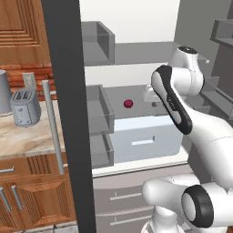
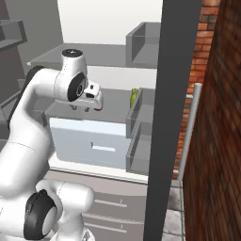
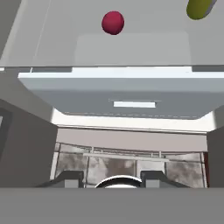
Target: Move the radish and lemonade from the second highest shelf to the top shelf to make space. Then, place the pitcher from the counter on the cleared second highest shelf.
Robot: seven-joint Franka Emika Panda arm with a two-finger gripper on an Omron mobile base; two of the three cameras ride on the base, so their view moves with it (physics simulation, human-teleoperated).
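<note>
Fridge interior is grey: the radish [image 1: 128, 103] sits on the second highest shelf [image 1: 132, 98], a flat grey panel directly above the pale blue-grey drawer [image 1: 145, 141]. Relative to the radish, the lemonade [image 2: 134, 96] stands on the same shelf, well apart from it; in the hand view the radish [image 3: 113, 22] is at top centre and the lemonade [image 3: 200, 8] at the top right corner, cut off by the frame. The top shelf [image 1: 145, 52] is the next grey panel above the radish. Door bins [image 1: 99, 109] hang to one side of the radish on the open door's inner face. Further that way, past the dark door edge, a beige marbled counter [image 1: 22, 136] carries a toaster [image 1: 25, 107] over wooden cabinets; brick wall behind it.

Gripper [image 2: 87, 107] hangs in front of the radish shelf, above the drawer, not touching anything. Jaws open, holding nothing.

Hard to make out: in the left base view the forearm covers the hand. In the right base view the hand mostly hides the radish, and the bin wall partly masks the lemonade.
</note>
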